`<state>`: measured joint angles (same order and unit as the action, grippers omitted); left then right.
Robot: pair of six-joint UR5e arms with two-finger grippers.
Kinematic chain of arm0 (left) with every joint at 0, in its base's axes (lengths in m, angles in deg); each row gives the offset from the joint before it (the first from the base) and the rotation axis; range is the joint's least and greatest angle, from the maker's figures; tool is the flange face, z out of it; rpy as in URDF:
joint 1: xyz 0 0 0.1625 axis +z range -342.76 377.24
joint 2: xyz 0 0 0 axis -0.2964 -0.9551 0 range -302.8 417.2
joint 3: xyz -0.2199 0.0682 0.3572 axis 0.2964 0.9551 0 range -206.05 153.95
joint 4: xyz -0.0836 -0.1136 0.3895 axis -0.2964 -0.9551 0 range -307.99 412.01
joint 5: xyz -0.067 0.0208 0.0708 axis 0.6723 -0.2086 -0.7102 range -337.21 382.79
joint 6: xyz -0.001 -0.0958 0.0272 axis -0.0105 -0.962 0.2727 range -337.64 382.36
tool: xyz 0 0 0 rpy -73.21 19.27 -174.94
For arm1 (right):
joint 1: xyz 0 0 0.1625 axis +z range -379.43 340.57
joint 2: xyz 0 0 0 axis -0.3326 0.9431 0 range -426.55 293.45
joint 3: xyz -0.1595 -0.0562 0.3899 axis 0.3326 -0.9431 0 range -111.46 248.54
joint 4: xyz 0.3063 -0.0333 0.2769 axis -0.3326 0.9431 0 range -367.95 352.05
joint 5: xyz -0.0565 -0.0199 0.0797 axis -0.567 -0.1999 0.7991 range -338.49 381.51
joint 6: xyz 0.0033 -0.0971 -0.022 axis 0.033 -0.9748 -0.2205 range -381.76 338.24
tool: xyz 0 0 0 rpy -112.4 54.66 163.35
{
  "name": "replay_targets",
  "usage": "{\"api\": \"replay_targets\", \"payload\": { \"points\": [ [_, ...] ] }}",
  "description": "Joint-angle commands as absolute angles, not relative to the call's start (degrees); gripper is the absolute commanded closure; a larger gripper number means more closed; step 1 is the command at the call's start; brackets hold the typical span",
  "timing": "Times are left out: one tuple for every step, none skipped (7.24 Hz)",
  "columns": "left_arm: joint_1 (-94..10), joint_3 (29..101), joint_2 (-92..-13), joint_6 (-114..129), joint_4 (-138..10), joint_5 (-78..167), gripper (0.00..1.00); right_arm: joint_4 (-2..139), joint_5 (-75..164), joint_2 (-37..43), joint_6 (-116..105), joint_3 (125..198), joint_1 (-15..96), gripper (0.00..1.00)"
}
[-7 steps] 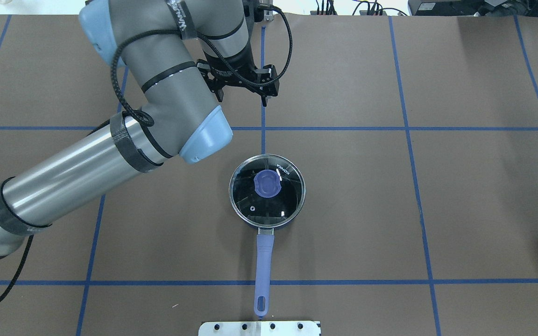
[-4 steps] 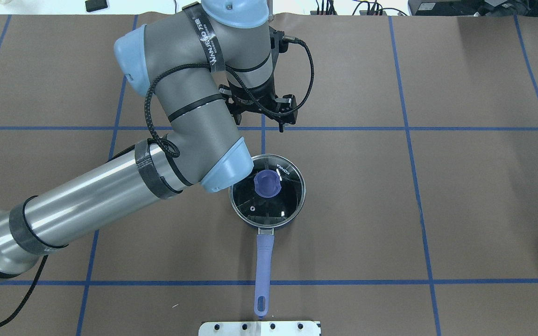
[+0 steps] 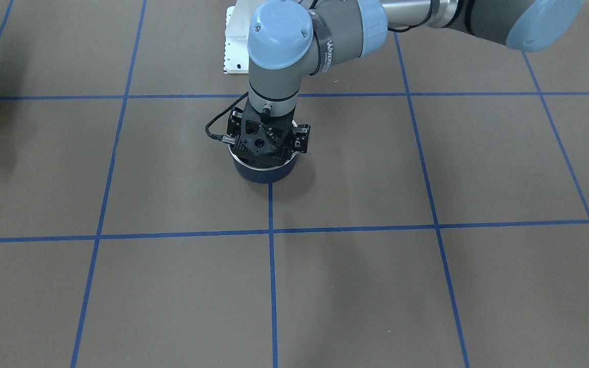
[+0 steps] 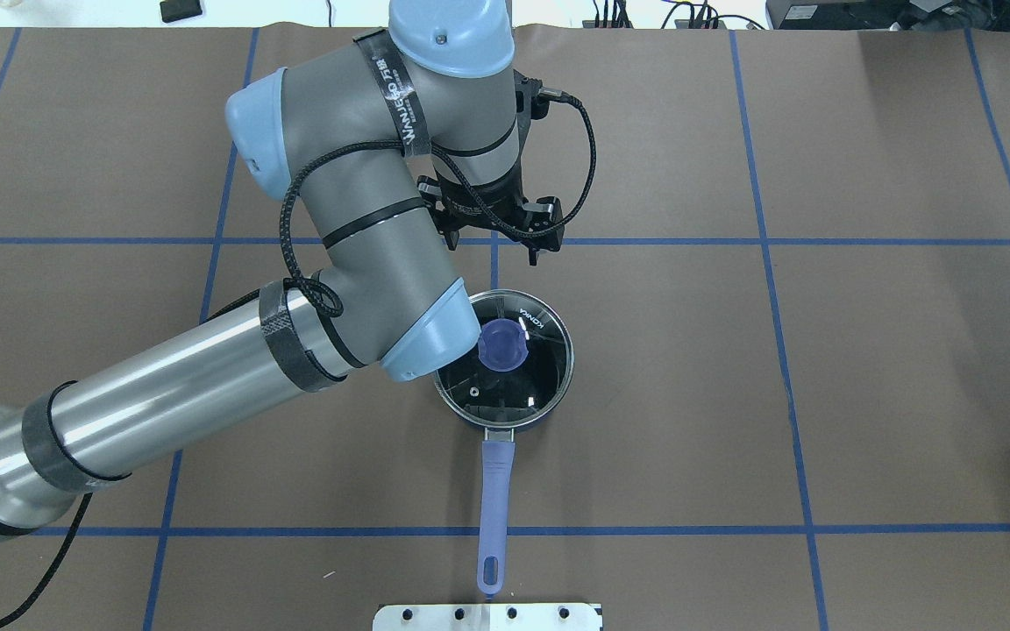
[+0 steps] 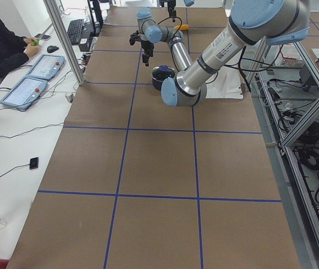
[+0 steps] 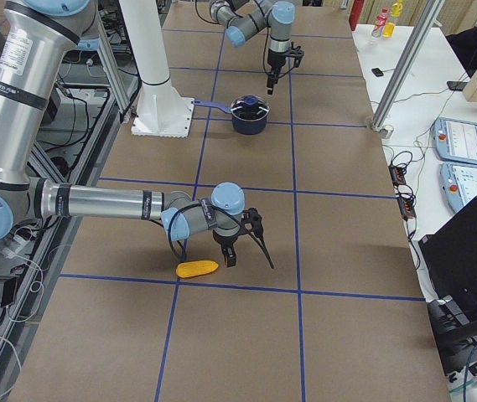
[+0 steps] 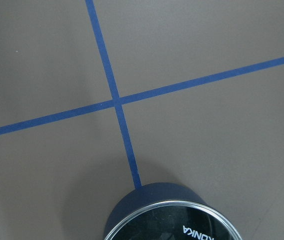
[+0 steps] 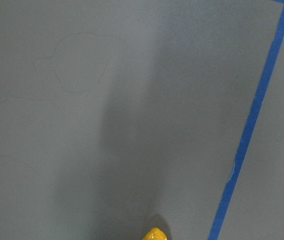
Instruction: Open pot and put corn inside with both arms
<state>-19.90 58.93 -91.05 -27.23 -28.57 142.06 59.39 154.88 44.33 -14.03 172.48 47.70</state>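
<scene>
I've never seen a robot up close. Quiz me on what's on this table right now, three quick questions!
1. True or false: the glass lid is off the pot.
2. The corn lies: A) inside the pot; B) on the table near the right arm's fingers; C) on top of the lid.
3. What colour is the lid's knob?
Key: 1 false; 2 B; 3 purple.

Tabletop (image 4: 908,394): smooth matt brown covering. Lid (image 4: 515,396): glossy glass, bright metal rim. Left arm (image 4: 163,407): polished metal tube, matt grey joints
</scene>
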Motion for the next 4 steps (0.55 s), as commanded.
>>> {"api": "replay_targets", "payload": {
  "points": [
    [-18.45,59.3,-90.9,-27.38,-28.41,141.88,0.01,59.46,153.44,46.82,-13.77,172.34,46.4,0.0],
    [-17.14,59.91,-90.72,-27.56,-28.24,140.66,0.0,59.46,153.44,47.96,-13.76,172.34,46.23,0.0],
    [-16.52,60.35,-90.37,-27.73,-28.15,140.13,0.0,59.46,153.44,48.84,-13.76,172.34,45.79,0.0],
    [-16.51,60.53,-90.28,-27.74,-28.06,140.12,0.0,59.46,153.44,49.37,-13.85,172.25,45.44,0.0]
  ]
}}
